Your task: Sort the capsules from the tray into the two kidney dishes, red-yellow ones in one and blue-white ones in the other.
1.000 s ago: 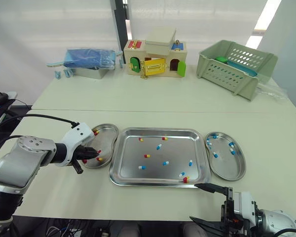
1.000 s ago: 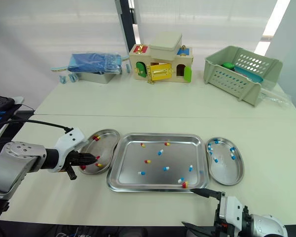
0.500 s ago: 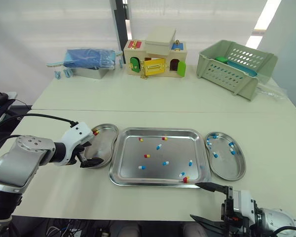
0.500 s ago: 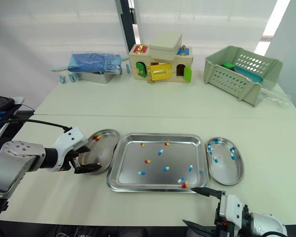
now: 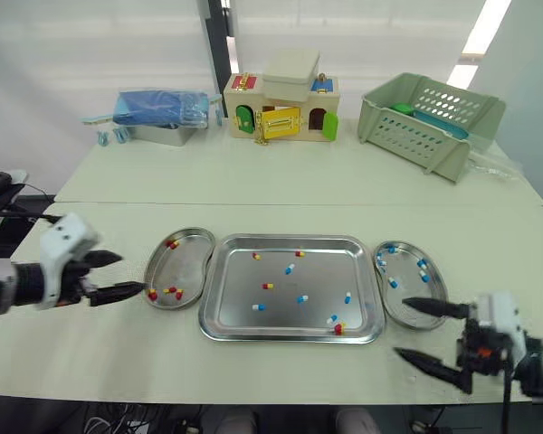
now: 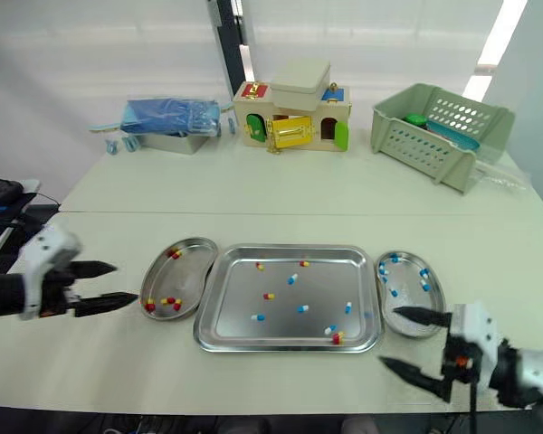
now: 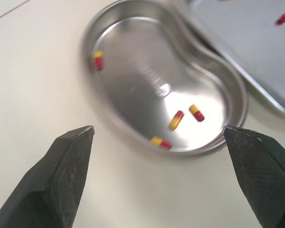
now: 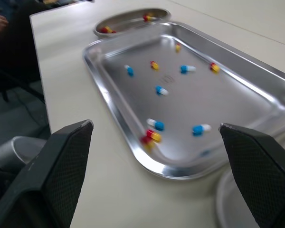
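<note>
The steel tray (image 5: 319, 312) lies mid-table with several red-yellow and blue-white capsules scattered in it, such as a red-yellow one (image 5: 268, 286) and a blue-white one (image 5: 301, 298). The left kidney dish (image 5: 186, 260) holds red-yellow capsules (image 7: 176, 119). The right kidney dish (image 5: 414, 291) holds blue-white capsules (image 5: 392, 283). My left gripper (image 5: 131, 274) hovers open and empty just left of the left dish. My right gripper (image 5: 404, 327) is open and empty at the near end of the right dish, with one finger over its rim.
At the back of the table stand a tin with a blue bag (image 5: 161, 114), a wooden toy house (image 5: 285, 107) and a green basket (image 5: 430, 122). Bare table runs along the front edge and beyond the tray.
My left gripper opened over the left dish, left a red-yellow capsule there and drew back to the left. My right gripper moved from the tray's front corner to the right dish.
</note>
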You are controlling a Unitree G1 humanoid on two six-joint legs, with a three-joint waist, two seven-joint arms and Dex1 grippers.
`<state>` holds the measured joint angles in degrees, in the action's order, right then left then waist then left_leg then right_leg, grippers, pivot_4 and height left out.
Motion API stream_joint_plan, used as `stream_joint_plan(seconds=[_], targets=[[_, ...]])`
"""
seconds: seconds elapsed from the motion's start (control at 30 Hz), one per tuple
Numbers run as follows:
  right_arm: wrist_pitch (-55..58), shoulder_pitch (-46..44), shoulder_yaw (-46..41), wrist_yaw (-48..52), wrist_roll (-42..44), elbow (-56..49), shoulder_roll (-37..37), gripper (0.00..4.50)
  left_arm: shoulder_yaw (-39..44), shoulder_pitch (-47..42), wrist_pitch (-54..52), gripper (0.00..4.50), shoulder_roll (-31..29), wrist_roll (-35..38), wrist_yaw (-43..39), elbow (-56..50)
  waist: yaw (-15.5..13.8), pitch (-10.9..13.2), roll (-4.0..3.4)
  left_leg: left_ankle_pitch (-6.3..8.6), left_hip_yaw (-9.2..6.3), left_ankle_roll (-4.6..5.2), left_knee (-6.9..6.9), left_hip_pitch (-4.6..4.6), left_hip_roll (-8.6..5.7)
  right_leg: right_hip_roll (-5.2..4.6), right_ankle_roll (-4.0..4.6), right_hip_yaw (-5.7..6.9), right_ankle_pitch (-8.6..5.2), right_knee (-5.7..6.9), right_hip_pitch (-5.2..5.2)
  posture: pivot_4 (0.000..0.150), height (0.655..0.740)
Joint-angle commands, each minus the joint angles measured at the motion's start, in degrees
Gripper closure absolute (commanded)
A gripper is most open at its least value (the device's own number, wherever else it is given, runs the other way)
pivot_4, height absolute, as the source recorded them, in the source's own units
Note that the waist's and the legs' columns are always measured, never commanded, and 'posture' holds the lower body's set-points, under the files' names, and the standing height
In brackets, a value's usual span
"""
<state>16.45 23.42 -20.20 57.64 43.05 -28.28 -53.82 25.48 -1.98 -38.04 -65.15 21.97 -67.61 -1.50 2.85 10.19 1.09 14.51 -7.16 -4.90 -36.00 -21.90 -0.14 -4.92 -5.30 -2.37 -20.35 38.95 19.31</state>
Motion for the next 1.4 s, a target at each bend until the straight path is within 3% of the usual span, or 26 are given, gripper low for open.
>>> stream_joint_plan(seconds=[0.03,0.3,0.5,0.9,1.4], targets=[[3.54,-1.39,-6.38,1.88,0.2,6.36,-2.28,0.0,6.18,3.54,2.79,0.02,-1.96,-0.93,-1.48,3.24,-0.5,0.03,0.06,0.0,0.03,0.0,-0.01,-0.03,-0.02,-0.02,0.0,-0.01,0.0,-0.02,0.0,0.15,0.74],[2.8,-6.67,-7.87,6.34,-8.5,23.15,-6.74,0.0,9.8,9.56,13.29,0.02,-2.81,-5.49,-1.59,16.52,-0.49,0.06,0.07,0.0,0.08,0.01,0.02,0.0,-0.03,-0.05,0.0,-0.03,0.0,-0.01,0.04,0.15,0.74],[2.66,-11.24,-7.3,9.14,-12.1,30.72,-7.8,0.0,10.65,12.13,15.11,0.02,-0.36,-4.74,-1.19,16.61,-0.21,0.07,0.06,0.0,0.1,0.0,0.03,-0.01,-0.02,-0.05,0.0,-0.04,0.0,0.0,0.04,0.15,0.74],[3.0,-14.88,-6.54,11.64,-15.75,32.91,-7.68,0.0,11.31,14.68,14.76,0.02,0.94,-3.59,-0.58,14.35,0.2,0.07,0.06,0.0,0.1,0.0,0.02,0.0,-0.01,-0.05,0.0,-0.05,0.0,0.02,0.04,0.15,0.74],[1.32,-12.0,-7.98,15.55,-14.98,29.26,-6.15,0.0,8.53,12.88,11.89,0.02,2.34,-0.86,-0.83,7.92,0.18,0.07,0.07,0.0,0.1,0.0,0.02,-0.01,-0.01,-0.05,-0.01,-0.04,0.0,0.02,0.04,0.15,0.74]])
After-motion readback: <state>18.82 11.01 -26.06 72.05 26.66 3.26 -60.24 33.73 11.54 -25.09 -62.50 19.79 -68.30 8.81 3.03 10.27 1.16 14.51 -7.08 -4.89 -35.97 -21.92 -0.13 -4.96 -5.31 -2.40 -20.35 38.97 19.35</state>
